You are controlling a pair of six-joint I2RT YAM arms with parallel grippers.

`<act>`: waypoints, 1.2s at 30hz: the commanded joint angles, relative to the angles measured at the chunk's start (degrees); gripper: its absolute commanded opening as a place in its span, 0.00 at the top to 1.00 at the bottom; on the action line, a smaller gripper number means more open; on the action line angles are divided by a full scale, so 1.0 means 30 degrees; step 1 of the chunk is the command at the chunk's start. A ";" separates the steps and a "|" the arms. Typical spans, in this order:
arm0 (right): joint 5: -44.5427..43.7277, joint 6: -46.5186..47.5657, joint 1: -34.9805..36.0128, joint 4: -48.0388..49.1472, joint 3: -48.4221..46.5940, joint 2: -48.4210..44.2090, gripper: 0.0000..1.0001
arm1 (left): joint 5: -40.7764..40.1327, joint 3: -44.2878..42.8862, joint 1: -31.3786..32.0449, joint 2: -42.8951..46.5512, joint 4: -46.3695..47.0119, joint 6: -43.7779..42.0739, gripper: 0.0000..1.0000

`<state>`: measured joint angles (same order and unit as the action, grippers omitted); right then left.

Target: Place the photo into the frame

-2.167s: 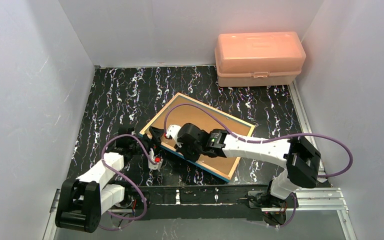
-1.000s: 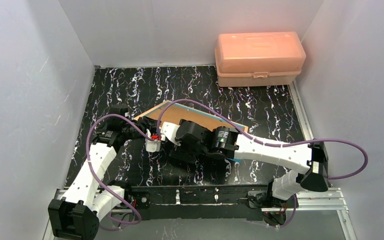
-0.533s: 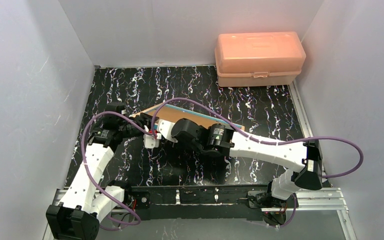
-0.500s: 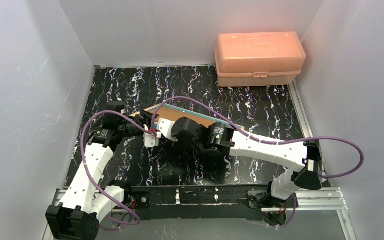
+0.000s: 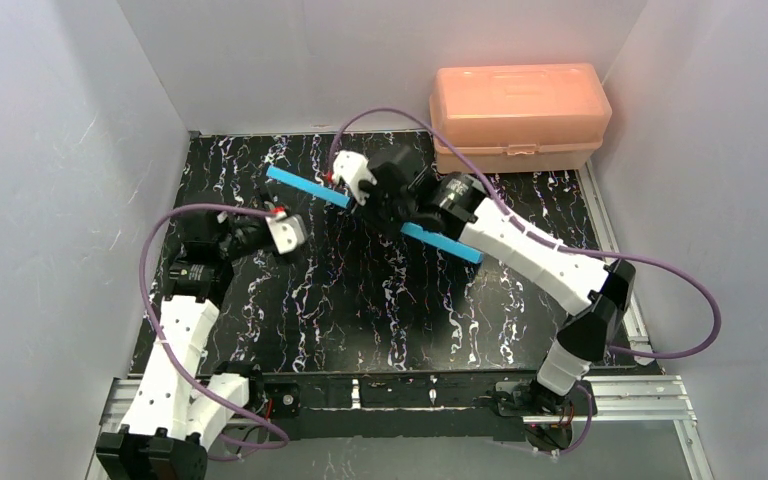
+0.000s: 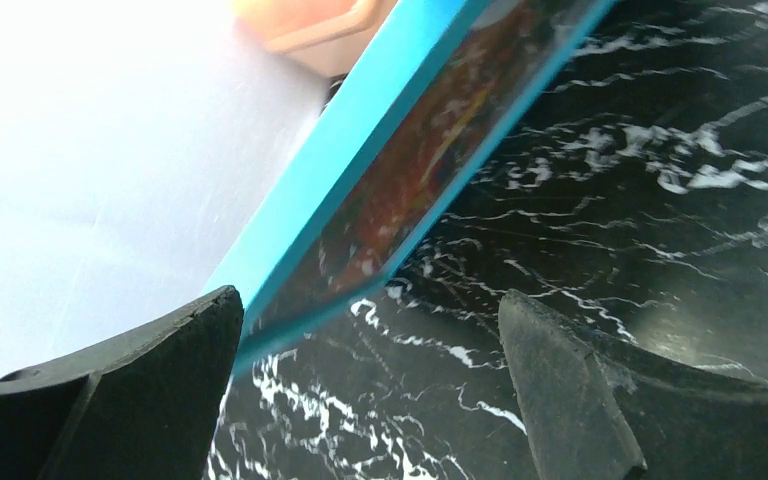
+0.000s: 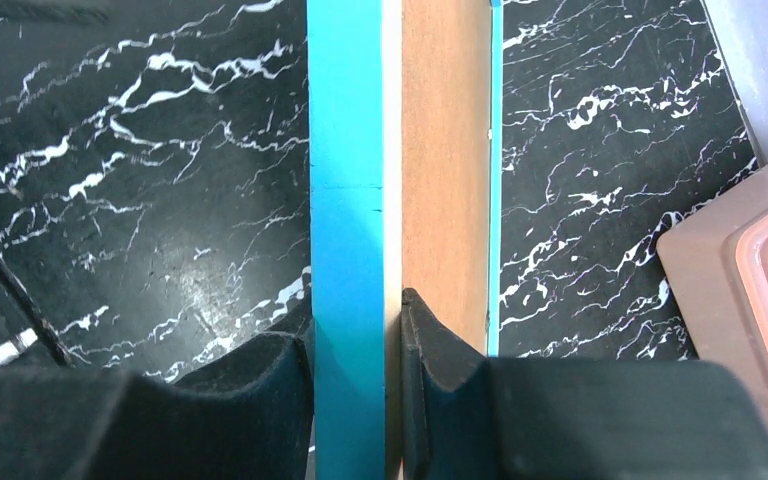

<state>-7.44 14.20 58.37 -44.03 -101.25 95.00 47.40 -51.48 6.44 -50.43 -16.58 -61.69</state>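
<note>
– Where's the frame (image 5: pixel 300 186) right now?
– Toward the far middle of the black marbled surface (image 5: pixel 360 320), standing on edge. From above it reads as a thin blue line running from far left to nearer right. I cannot tell whether its lower edge touches the surface.

– Who has it?
– The right pincer (image 7: pixel 355 330). Its two black fingers (image 7: pixel 260 375) are clamped across the frame's thickness, one on the bright blue front border, the other on the wood-coloured back (image 7: pixel 445 150).

– And the left pincer (image 6: pixel 370 310)?
– Spread wide, with nothing between its fingers. It sits left of the frame and a little nearer, apart from it, and looks at the frame's left end.

– Can you see the photo (image 6: pixel 410 190)?
– Only from the left wrist view. Blurred red and orange colours show within the blue border on the front face. It is too steep an angle to make out the picture.

– Anything else around?
– A pink plastic box (image 5: pixel 518 115) at the far right corner, lid shut, just beyond the right arm. From the right wrist, its corner shows to the right of the frame, not touching it.
</note>
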 commanded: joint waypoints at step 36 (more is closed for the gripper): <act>1.1417 -1.1463 -1.3401 0.3484 -0.0145 0.5643 0.73 | 0.1685 -0.4725 -0.6073 -0.6579 0.2748 1.9712 0.02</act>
<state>29.87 -19.57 18.92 -23.20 -109.14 105.36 50.13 -66.04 -11.57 -69.49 -9.89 -5.67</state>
